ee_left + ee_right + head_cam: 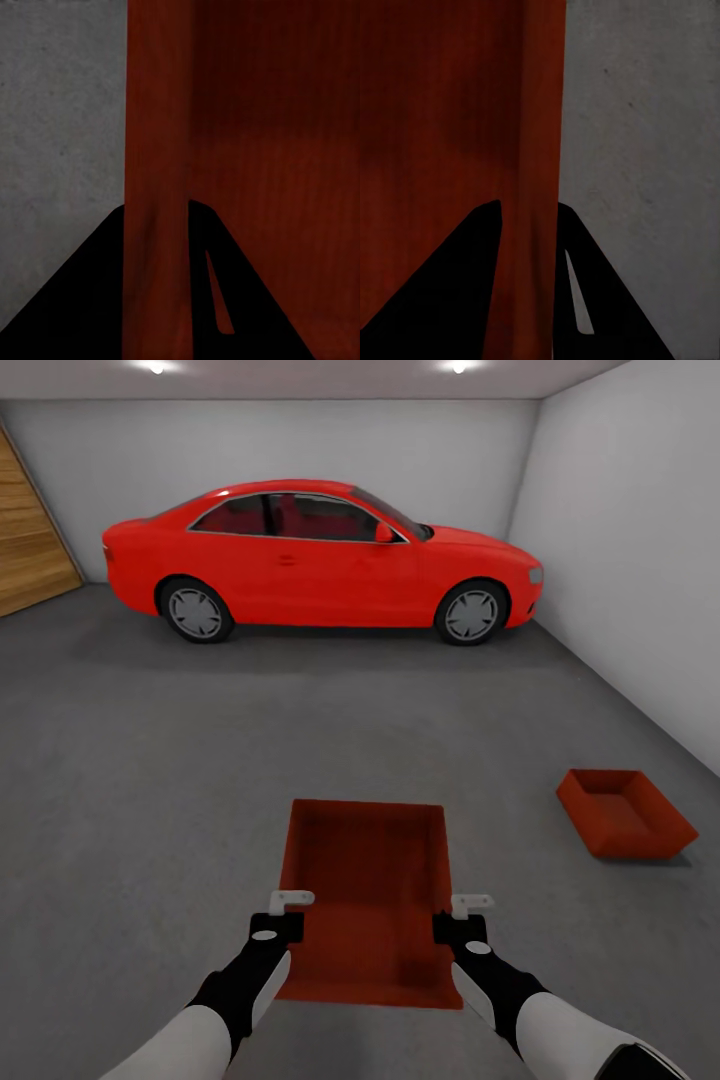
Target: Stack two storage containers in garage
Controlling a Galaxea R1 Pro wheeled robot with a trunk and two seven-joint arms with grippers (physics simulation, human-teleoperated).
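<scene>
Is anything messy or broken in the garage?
Nothing looks broken or spilled. One red tray sits upright on the grey floor to the robot's right, turned a bit askew. The other tray is level, held by the left gripper and right gripper, each clamped on a side wall.

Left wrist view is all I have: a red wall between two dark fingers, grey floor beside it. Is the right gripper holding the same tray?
Observer: Yes. The right gripper is clamped on the opposite side wall of the held tray.
Operator: Where is the other tray?
Observer: The second tray sits on the grey floor, ahead and to the robot's right, near the side wall.
Operator: Anything else ahead?
Observer: A red car is parked across the far end of the garage.
</scene>
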